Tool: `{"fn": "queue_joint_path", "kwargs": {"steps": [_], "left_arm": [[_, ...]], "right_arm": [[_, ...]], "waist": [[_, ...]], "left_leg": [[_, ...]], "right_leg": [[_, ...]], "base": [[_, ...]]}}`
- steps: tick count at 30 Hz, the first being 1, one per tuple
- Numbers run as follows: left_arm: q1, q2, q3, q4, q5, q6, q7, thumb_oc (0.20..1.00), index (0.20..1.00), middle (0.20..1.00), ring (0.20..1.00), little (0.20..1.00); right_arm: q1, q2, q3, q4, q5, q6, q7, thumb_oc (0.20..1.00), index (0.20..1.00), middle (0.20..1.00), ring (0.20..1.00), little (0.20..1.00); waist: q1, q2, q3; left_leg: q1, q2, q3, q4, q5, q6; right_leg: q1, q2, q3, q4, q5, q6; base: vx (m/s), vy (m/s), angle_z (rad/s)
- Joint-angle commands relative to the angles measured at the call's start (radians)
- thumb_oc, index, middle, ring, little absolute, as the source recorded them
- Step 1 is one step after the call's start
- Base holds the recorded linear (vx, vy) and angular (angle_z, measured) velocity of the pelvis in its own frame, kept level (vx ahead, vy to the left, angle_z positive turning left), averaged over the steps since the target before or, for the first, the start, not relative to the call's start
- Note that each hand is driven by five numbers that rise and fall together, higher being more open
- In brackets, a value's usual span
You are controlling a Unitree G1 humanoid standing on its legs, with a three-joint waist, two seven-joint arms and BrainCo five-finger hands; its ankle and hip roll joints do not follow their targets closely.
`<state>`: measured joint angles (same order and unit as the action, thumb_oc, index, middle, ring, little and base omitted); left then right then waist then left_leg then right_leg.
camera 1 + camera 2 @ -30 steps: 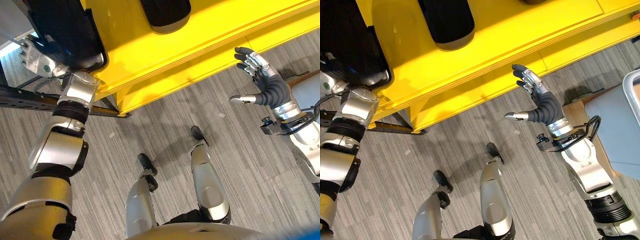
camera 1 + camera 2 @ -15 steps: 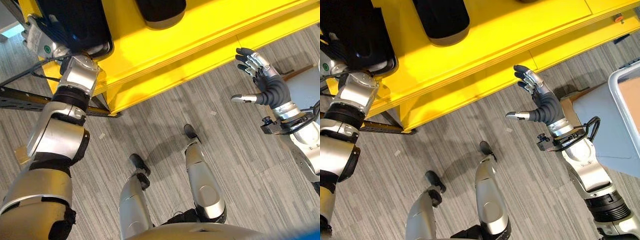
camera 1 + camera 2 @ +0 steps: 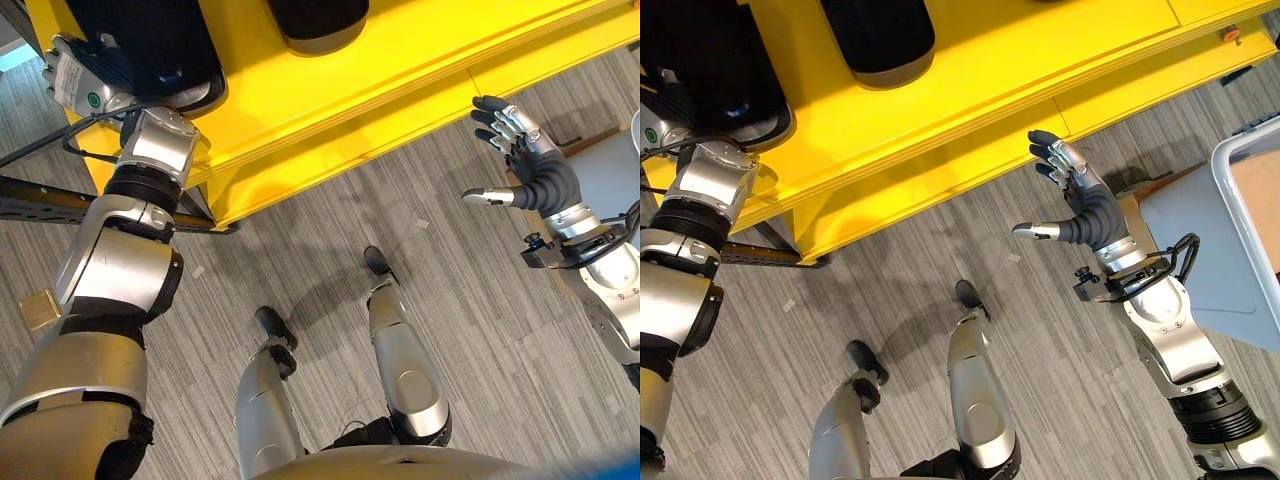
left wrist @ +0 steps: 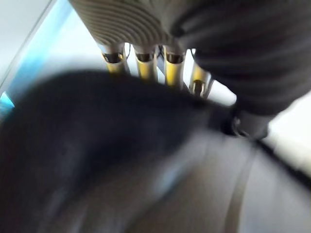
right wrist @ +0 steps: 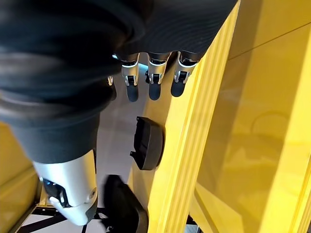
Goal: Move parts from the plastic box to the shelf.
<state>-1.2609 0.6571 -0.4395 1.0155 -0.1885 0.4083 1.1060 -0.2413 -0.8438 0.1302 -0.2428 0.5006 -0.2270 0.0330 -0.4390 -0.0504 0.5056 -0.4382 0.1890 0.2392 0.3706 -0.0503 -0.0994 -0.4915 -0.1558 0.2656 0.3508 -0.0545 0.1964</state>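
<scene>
The right hand [image 3: 1080, 205] is hanging in the air over the grey floor [image 3: 890, 290], just in front of the yellow shelf [image 3: 980, 90]. Its fingers [image 3: 1052, 155] are spreading straight and apart, the thumb sticking out to the side, and they are holding and touching nothing.

The left hand [image 3: 85, 85] is reaching up onto the shelf at the far left corner and is pressing against a large black part [image 3: 150, 40] lying there. In the left wrist view the fingers [image 4: 141, 63] are running past the top edge of this dark part [image 4: 97, 145], but their tips are hiding behind it, so I cannot tell whether they are gripping it or only resting on it.

Two black parts are showing on the shelf: the one at the left hand, and a second, rounded one [image 3: 877, 40] sitting further along the shelf, well apart from both hands. The right wrist view is also showing both dark parts on the yellow surface, one [image 5: 148, 143] behind the other [image 5: 124, 208].

At the right edge a pale plastic box [image 3: 1240, 180] is standing beside the right arm. A small tan block [image 3: 38, 310] is lying on the floor by the left arm, and a dark metal bar [image 3: 40, 195] is crossing under the shelf corner.
</scene>
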Motion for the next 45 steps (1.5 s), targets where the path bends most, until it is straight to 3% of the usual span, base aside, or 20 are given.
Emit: {"fn": "queue_joint_path", "kwargs": {"steps": [1,5,7,15,17,18,21,23,24,27,29,31,34,35,36,39,41,45], "left_arm": [[-0.036,0.101,0.039,0.005,0.000,-0.016,0.059,1.000,1.000,1.000,1.000,1.000],[-0.040,0.099,0.042,-0.002,-0.005,-0.010,0.100,1.000,1.000,1.000,1.000,1.000],[-0.050,0.112,0.037,-0.014,0.052,-0.045,0.172,1.000,1.000,1.000,1.000,1.000],[-0.070,0.133,0.054,-0.086,0.050,-0.082,0.374,1.000,1.000,1.000,1.000,1.000],[-0.079,0.144,0.070,-0.096,0.049,-0.135,0.440,1.000,1.000,1.000,1.000,1.000],[-0.083,0.151,0.086,-0.112,0.080,-0.199,0.506,1.000,1.000,1.000,1.000,1.000],[-0.040,0.162,0.147,-0.194,0.155,-0.351,0.508,1.000,1.000,1.000,1.000,1.000],[0.052,0.122,0.211,-0.294,0.196,-0.397,0.428,1.000,1.000,1.000,1.000,1.000],[0.158,0.073,0.267,-0.374,0.235,-0.446,0.373,1.000,1.000,1.000,1.000,1.000],[0.409,-0.056,0.326,-0.631,0.321,-0.469,0.262,1.000,1.000,1.000,1.000,1.000],[0.660,-0.171,0.308,-0.922,0.352,-0.462,0.134,1.000,1.000,1.000,1.000,1.000],[0.850,-0.241,0.264,-1.108,0.396,-0.494,0.011,1.000,1.000,1.000,1.000,1.000],[0.941,-0.223,0.247,-1.176,0.381,-0.517,-0.099,1.000,1.000,1.000,1.000,1.000],[0.948,-0.218,0.246,-1.179,0.378,-0.518,-0.113,1.000,1.000,1.000,1.000,1.000],[0.968,-0.201,0.234,-1.181,0.365,-0.534,-0.147,1.000,1.000,1.000,1.000,1.000],[0.995,-0.166,0.227,-1.184,0.341,-0.567,-0.241,1.000,1.000,1.000,1.000,1.000],[1.059,-0.113,0.227,-1.160,0.260,-0.576,-0.354,1.000,1.000,1.000,1.000,1.000],[1.111,-0.085,0.243,-1.121,0.241,-0.592,-0.378,1.000,1.000,1.000,1.000,1.000]], "right_arm": [[-0.070,0.000,-0.043,0.017,0.044,-0.053,-0.036,1.000,1.000,1.000,1.000,1.000],[-0.069,-0.001,-0.048,0.008,0.050,-0.034,-0.044,1.000,1.000,1.000,1.000,1.000],[-0.054,-0.002,-0.051,0.012,0.051,-0.051,-0.041,1.000,1.000,1.000,1.000,1.000],[0.012,0.008,-0.073,0.008,0.048,-0.093,-0.023,1.000,1.000,1.000,1.000,1.000],[0.029,0.012,-0.073,0.011,0.036,-0.110,-0.027,1.000,1.000,1.000,1.000,1.000],[0.053,0.019,-0.074,0.003,0.033,-0.127,-0.030,1.000,1.000,1.000,1.000,1.000],[0.133,0.042,-0.096,-0.014,0.030,-0.181,-0.005,1.000,1.000,1.000,1.000,1.000],[0.177,0.069,-0.104,-0.038,0.020,-0.206,0.012,1.000,1.000,1.000,1.000,1.000],[0.206,0.095,-0.113,-0.065,0.012,-0.214,0.031,1.000,1.000,1.000,1.000,1.000],[0.237,0.141,-0.095,-0.136,0.000,-0.224,0.068,1.000,1.000,1.000,1.000,1.000],[0.207,0.158,-0.048,-0.220,-0.043,-0.187,0.103,1.000,1.000,1.000,1.000,1.000],[0.096,0.158,0.032,-0.257,-0.063,-0.146,0.061,1.000,1.000,1.000,1.000,1.000],[-0.084,0.193,0.169,-0.263,-0.078,-0.077,-0.001,1.000,1.000,1.000,1.000,1.000],[-0.104,0.200,0.188,-0.260,-0.087,-0.071,-0.001,1.000,1.000,1.000,1.000,1.000],[-0.156,0.208,0.236,-0.250,-0.130,-0.047,-0.021,1.000,1.000,1.000,1.000,1.000],[-0.243,0.213,0.310,-0.211,-0.191,0.001,0.003,1.000,1.000,1.000,1.000,1.000],[-0.331,0.150,0.355,-0.178,-0.272,0.055,0.046,1.000,1.000,1.000,1.000,1.000],[-0.398,0.105,0.382,-0.127,-0.255,0.123,0.063,1.000,1.000,1.000,1.000,1.000]], "waist": [[-0.001,-0.058,0.005],[0.000,-0.061,0.005],[0.001,-0.060,0.001],[0.004,-0.058,-0.015],[0.006,-0.056,-0.023],[0.008,-0.054,-0.031],[0.022,-0.046,-0.059],[0.038,-0.039,-0.078],[0.050,-0.039,-0.087],[0.096,-0.031,-0.122],[0.164,-0.022,-0.140],[0.259,-0.022,-0.147],[0.358,-0.031,-0.142],[0.366,-0.033,-0.139],[0.398,-0.035,-0.134],[0.444,-0.047,-0.121],[0.497,-0.068,-0.107],[0.526,-0.081,-0.092]], "left_leg": [[-0.004,-0.019,0.039,0.142,-0.176,0.037],[-0.001,-0.022,0.037,0.135,-0.173,0.038],[0.003,-0.023,0.037,0.127,-0.169,0.039],[0.023,-0.030,0.040,0.103,-0.163,0.043],[0.032,-0.032,0.040,0.096,-0.162,0.046],[0.042,-0.034,0.038,0.085,-0.161,0.048],[0.085,-0.043,0.030,0.034,-0.151,0.055],[0.126,-0.049,0.022,-0.012,-0.138,0.057],[0.141,-0.047,0.021,-0.038,-0.102,0.059],[0.185,-0.047,-0.014,-0.097,-0.076,0.054],[0.219,-0.043,-0.066,-0.156,-0.038,0.046],[0.234,-0.040,-0.123,-0.210,0.003,0.036],[0.236,-0.036,-0.172,-0.238,0.030,0.022],[0.237,-0.036,-0.177,-0.239,0.032,0.021],[0.231,-0.035,-0.191,-0.240,0.036,0.020],[0.227,-0.035,-0.210,-0.244,0.044,0.020],[0.215,-0.039,-0.226,-0.252,0.052,0.023],[0.204,-0.038,-0.227,-0.252,0.057,0.022]], "right_leg": [[-0.014,0.080,-0.024,-0.031,0.019,-0.088],[-0.012,0.083,-0.026,-0.033,0.020,-0.090],[-0.009,0.085,-0.026,-0.037,0.021,-0.092],[0.007,0.085,-0.022,-0.045,0.020,-0.092],[0.014,0.084,-0.023,-0.045,0.017,-0.092],[0.022,0.083,-0.023,-0.047,0.014,-0.091],[0.060,0.077,-0.027,-0.057,-0.001,-0.084],[0.096,0.071,-0.029,-0.069,-0.013,-0.080],[0.110,0.072,-0.033,-0.075,-0.001,-0.082],[0.161,0.069,-0.055,-0.096,-0.013,-0.084],[0.213,0.064,-0.097,-0.117,-0.023,-0.090],[0.267,0.046,-0.176,-0.155,-0.021,-0.091],[0.317,0.036,-0.260,-0.176,-0.029,-0.100],[0.323,0.036,-0.267,-0.178,-0.030,-0.102],[0.335,0.036,-0.290,-0.179,-0.035,-0.106],[0.358,0.039,-0.321,-0.189,-0.032,-0.110],[0.384,0.043,-0.352,-0.210,-0.021,-0.105],[0.395,0.049,-0.362,-0.223,-0.016,-0.103]], "base": [[-0.02,-0.038,0.00],[-0.01,-0.016,0.00],[0.00,0.000,0.00],[-0.01,-0.007,0.00],[-0.03,-0.030,0.01],[-0.05,-0.064,0.02],[-0.05,-0.064,0.10],[-0.09,-0.105,0.06],[-0.14,-0.154,0.08],[-0.07,-0.143,0.25],[-0.11,-0.190,0.42],[-0.11,-0.201,0.95],[-0.09,-0.128,1.24],[-0.08,-0.078,0.67],[-0.06,-0.059,0.43],[-0.05,-0.076,0.04],[-0.04,-0.142,0.16],[-0.03,-0.066,0.06]]}}
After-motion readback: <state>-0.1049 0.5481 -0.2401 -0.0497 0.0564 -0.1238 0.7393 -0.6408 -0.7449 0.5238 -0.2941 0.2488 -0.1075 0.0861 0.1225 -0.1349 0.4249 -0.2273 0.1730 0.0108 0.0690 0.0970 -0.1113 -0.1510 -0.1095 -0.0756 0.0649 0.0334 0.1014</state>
